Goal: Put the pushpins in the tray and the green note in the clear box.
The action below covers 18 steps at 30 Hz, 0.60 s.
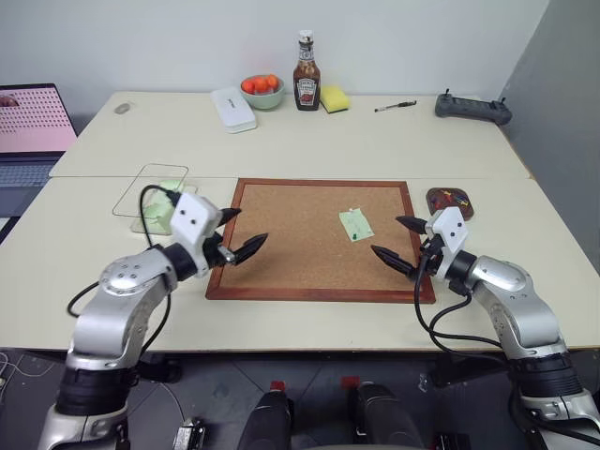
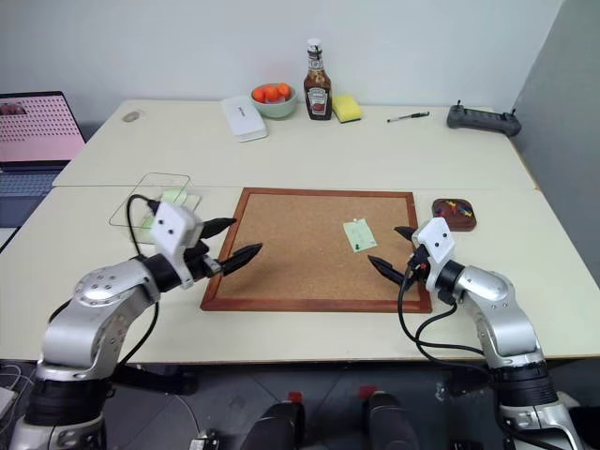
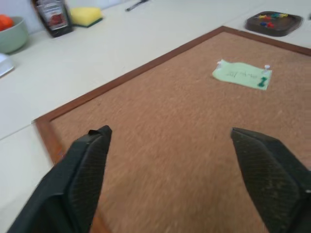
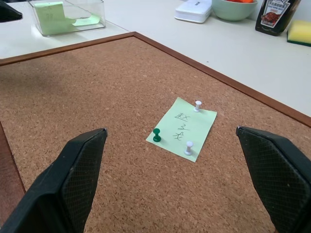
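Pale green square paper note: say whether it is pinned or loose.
Pinned. The pale green square paper note lies flat on the brown framed corkboard with two white pushpins and one green pushpin stuck through it.

Green note [image 1: 355,224] lies on corkboard [image 1: 281,253] btwn both grippers, left gripper [image 1: 234,236] & right gripper [image 1: 397,241], fingers apart.
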Available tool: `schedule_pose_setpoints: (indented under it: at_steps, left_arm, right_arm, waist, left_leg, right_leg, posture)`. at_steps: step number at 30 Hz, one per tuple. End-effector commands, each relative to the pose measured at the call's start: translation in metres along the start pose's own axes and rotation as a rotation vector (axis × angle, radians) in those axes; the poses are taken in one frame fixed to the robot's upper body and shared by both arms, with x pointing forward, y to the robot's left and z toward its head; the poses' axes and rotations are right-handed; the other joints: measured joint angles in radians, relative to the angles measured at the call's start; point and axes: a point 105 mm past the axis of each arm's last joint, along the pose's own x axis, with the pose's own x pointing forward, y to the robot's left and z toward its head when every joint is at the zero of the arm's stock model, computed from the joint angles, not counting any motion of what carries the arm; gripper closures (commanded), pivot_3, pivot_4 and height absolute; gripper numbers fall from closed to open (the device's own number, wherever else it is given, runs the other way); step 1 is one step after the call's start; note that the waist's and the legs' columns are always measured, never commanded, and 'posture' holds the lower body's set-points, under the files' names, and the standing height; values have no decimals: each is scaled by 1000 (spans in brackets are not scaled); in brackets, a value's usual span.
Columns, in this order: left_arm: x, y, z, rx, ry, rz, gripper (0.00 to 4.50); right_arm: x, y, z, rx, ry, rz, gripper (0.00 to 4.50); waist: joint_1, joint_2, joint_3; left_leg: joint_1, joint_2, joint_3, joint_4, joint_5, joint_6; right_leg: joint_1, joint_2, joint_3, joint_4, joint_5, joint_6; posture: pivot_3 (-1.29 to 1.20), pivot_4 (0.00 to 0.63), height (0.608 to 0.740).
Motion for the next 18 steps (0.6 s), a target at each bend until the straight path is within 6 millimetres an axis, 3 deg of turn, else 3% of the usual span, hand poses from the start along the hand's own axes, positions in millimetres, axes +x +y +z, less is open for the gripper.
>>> schedule_pose_setpoints:
  at_steps: [1,9,13,18]
  left_arm:
    - [13,-3,9,33,-32,-29,1433]
    - [43,-17,6,39,-37,-106,2878]
    - [48,-15,3,-63,-45,-106,3644]
    - [51,-19,-9,-68,-16,-122,4438]
  right_arm:
    - [-1,2,11,-43,-40,-4,0]
    - [1,6,12,-45,-45,-4,0]
    - [5,10,14,-49,-49,10,0]
    - [12,15,16,-63,-49,37,0]
  waist:
    - [-3,0,0]
    - [-3,0,0]
    - [-3,0,0]
    - [-4,0,0]
  left_leg:
    - [0,0,0,0,0,0]
    - [0,0,0,0,0,0]
    - [0,0,0,0,0,0]
    - [0,0,0,0,0,0]
  right_leg:
    - [0,0,0,0,0,0]
    - [0,0,0,0,0,0]
    - [0,0,0,1,0,0]
    - [0,0,0,1,0,0]
  posture:
    - [0,150,740]
    - [0,150,740]
    - [0,150,740]
    - [0,150,740]
